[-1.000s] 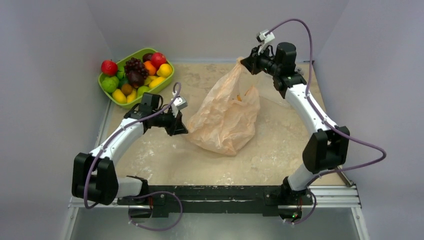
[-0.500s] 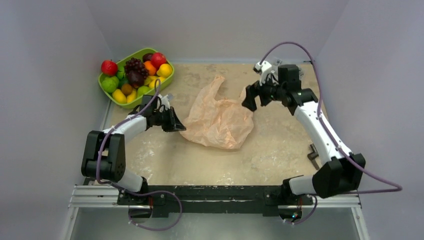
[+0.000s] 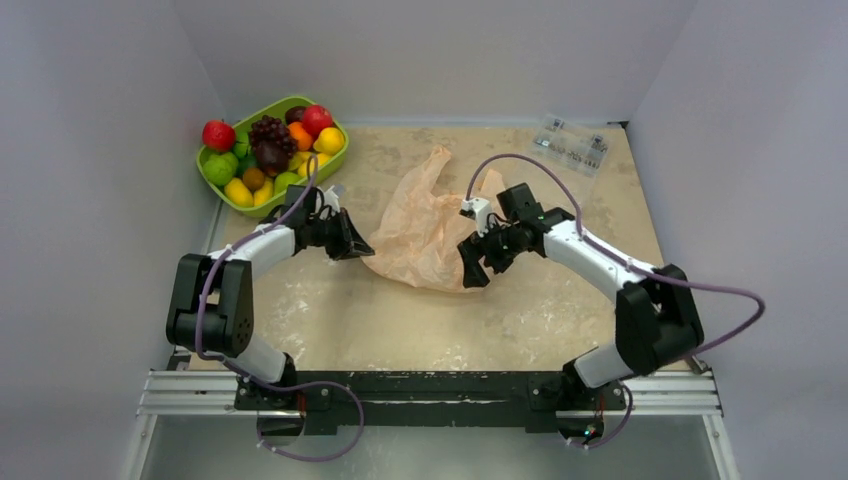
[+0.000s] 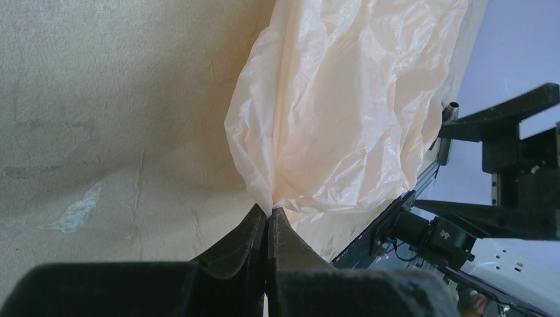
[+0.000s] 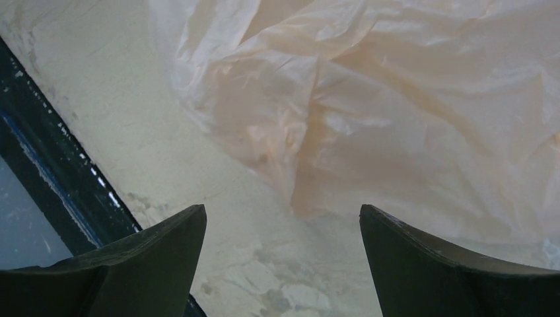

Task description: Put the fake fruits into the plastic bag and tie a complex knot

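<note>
While your tray of fake fruits sits far-left by the lilac wall, your L gripper is pinched tight on the plastic bag edge. Bag lies crumpled mid-table, scuffed beige top. R gripper, jaws wide, holds nothing, over bag's near side. Clear packets in far-right corner.

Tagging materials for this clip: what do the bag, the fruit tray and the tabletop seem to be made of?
Plastic bag: thin translucent peach film, slightly glossy; it crinkles finely.
Lime-green tray: probably moulded plastic, smooth with rounded rim.
Tabletop: matt, mottled beige, scuffed white; stone-look laminate or board, cannot tell.
</note>
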{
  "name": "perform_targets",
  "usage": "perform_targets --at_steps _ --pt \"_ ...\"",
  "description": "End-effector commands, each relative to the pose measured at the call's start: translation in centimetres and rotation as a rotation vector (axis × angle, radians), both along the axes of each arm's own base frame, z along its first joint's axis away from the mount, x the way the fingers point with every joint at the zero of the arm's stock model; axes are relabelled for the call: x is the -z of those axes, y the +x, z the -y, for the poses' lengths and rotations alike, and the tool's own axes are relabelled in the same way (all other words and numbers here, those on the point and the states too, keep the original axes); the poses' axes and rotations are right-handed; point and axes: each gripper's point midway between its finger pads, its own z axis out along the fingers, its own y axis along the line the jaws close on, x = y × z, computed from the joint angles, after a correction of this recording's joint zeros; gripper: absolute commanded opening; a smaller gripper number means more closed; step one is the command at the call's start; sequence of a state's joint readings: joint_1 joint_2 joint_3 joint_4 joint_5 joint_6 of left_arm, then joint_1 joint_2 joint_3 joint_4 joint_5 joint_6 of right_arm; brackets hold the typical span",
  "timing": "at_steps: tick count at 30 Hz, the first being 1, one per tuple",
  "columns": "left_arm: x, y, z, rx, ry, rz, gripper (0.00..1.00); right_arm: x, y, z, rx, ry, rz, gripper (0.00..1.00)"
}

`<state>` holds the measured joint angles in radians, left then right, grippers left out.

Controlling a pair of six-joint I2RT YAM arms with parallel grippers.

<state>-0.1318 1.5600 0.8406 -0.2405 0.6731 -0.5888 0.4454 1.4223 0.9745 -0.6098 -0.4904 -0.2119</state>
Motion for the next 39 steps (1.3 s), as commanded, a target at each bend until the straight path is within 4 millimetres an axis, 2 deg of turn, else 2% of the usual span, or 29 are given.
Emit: perform_targets --at_steps 1,3,4,5,7,8,10,14,15,16,19,21,24,25,26,28,31,34,35,39 --pt "-1.8 1.4 0.5 -0.006 -0.039 0.048 0.00 0.9 2.5 -2.3 0.023 0.053 -0.034 0.87" --pt "-1.7 1.3 0.6 -0.008 -0.043 0.044 0.00 2.2 3.2 -2.6 0.055 0.049 -0.053 0.86" --pt "-1.7 1.3 0.6 -0.012 -0.046 0.041 0.00 2.7 3.4 -2.9 0.060 0.051 -0.065 0.80" --pt "-1.7 1.3 0.6 -0.016 -0.048 0.038 0.00 3.0 3.6 -3.1 0.060 0.053 -0.073 0.64" --pt "-1.7 1.1 0.3 -0.032 -0.041 0.024 0.00 3.2 3.8 -3.3 0.046 0.049 -0.083 0.07" --pt "-1.7 0.8 0.0 -0.044 -0.040 0.010 0.00 3.1 3.9 -2.9 0.034 0.033 -0.078 0.00" --pt "-1.7 -0.3 -0.7 -0.059 -0.053 -0.031 0.00 2.4 4.2 -1.2 0.011 -0.003 -0.040 0.00" --pt "-2.4 -4.6 -2.4 -0.003 -0.048 -0.104 0.00 0.2 4.5 2.1 -0.111 -0.113 0.125 0.00" --pt "-2.7 -5.4 -2.8 0.000 -0.051 -0.101 0.05 0.0 4.1 2.6 -0.162 -0.137 0.156 0.00" --pt "-3.2 -6.0 -3.0 0.018 -0.059 -0.078 0.24 -0.3 3.8 2.8 -0.218 -0.138 0.196 0.00" --pt "-5.6 -5.9 -4.2 0.049 -0.065 0.017 0.61 -0.3 3.1 3.0 -0.379 -0.163 0.333 0.00" --pt "-7.7 -4.6 -5.3 0.071 -0.018 0.119 0.73 -0.5 3.2 2.7 -0.459 -0.182 0.427 0.00" --pt "-12.9 -0.7 -6.8 0.092 0.035 0.345 0.84 -1.6 3.5 2.1 -0.561 -0.186 0.561 0.00" --pt "-14.5 0.5 -6.8 0.113 0.051 0.407 0.96 -2.1 3.6 1.9 -0.585 -0.180 0.602 0.00" --pt "-15.9 1.8 -6.3 0.133 0.063 0.460 0.99 -2.6 3.6 1.7 -0.614 -0.176 0.643 0.00" --pt "-18.2 3.9 -4.7 0.210 0.106 0.545 1.00 -3.5 3.5 1.3 -0.666 -0.170 0.738 0.00" --pt "-18.6 6.3 -0.8 0.293 0.142 0.556 1.00 -3.9 2.9 1.0 -0.760 -0.190 0.864 0.00" --pt "-17.9 9.2 2.7 0.296 0.153 0.518 1.00 -3.8 2.2 0.7 -0.822 -0.212 0.945 0.00" --pt "-16.7 10.2 3.9 0.300 0.152 0.482 1.00 -3.8 1.9 0.5 -0.838 -0.214 0.955 0.00" --pt "-14.5 12.2 8.0 0.316 0.148 0.445 1.00 -4.0 1.4 -0.3 -0.861 -0.206 0.979 0.00"
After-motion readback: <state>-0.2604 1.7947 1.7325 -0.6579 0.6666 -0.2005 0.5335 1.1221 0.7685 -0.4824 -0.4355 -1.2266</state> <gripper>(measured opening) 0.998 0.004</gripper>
